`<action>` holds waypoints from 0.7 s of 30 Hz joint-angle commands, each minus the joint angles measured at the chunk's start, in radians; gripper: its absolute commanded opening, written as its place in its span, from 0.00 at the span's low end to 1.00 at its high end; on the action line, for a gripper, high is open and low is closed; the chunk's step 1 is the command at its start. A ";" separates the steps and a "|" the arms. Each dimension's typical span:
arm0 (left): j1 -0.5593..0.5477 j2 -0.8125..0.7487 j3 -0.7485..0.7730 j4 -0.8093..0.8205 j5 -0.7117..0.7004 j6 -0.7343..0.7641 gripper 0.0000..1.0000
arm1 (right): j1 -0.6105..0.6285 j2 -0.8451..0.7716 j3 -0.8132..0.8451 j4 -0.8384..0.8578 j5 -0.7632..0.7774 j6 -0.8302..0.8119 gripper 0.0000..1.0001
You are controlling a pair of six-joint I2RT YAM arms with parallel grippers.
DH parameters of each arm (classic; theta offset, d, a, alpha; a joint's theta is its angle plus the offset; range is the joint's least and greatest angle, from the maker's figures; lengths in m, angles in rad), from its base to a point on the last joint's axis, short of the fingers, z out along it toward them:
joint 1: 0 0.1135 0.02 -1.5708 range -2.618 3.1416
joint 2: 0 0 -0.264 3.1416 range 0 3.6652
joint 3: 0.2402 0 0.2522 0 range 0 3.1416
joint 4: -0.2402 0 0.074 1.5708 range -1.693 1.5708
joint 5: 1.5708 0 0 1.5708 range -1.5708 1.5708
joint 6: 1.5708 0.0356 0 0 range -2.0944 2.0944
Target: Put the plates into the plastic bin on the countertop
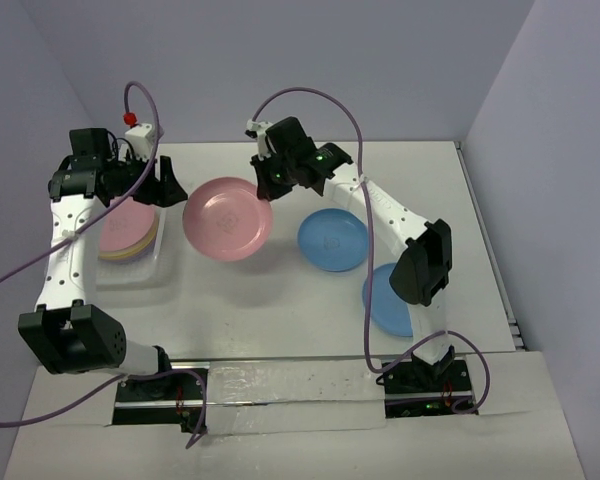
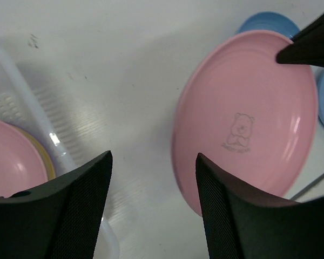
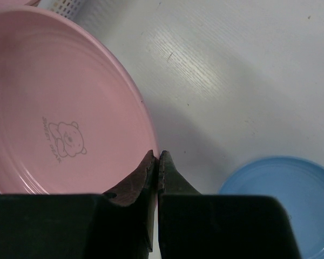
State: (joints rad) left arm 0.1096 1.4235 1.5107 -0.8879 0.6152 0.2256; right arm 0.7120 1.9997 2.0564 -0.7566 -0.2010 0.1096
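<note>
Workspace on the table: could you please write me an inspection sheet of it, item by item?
Surface: white countertop, matte.
Job's things: pink plate held tilted beside the plastic bin; plate stack inside the bin; blue plate and second blue plate lying on the countertop.
Clutter: nothing seen.
Grippers: right pincer shut on the pink plate's rim; left pincer open, holding nothing.
Cables: purple cables loop above both arms.
Surroundings: lavender walls.

plate stack in bin, left side
</note>
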 commanded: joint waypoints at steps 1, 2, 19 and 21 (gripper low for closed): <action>-0.036 -0.018 -0.019 -0.009 0.061 0.018 0.68 | 0.001 0.007 0.072 0.009 0.011 -0.005 0.00; -0.045 -0.018 -0.029 -0.008 0.054 0.020 0.66 | 0.001 0.006 0.074 0.011 0.009 -0.003 0.00; -0.096 -0.011 -0.104 0.070 -0.075 -0.028 0.06 | 0.001 -0.041 0.054 0.017 -0.028 0.010 0.00; -0.096 -0.016 -0.109 0.076 -0.075 -0.039 0.00 | 0.001 -0.039 0.054 0.016 -0.027 0.012 0.03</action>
State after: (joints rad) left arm 0.0183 1.4235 1.4057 -0.8506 0.5327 0.1971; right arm 0.7120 2.0159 2.0838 -0.7650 -0.2172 0.1157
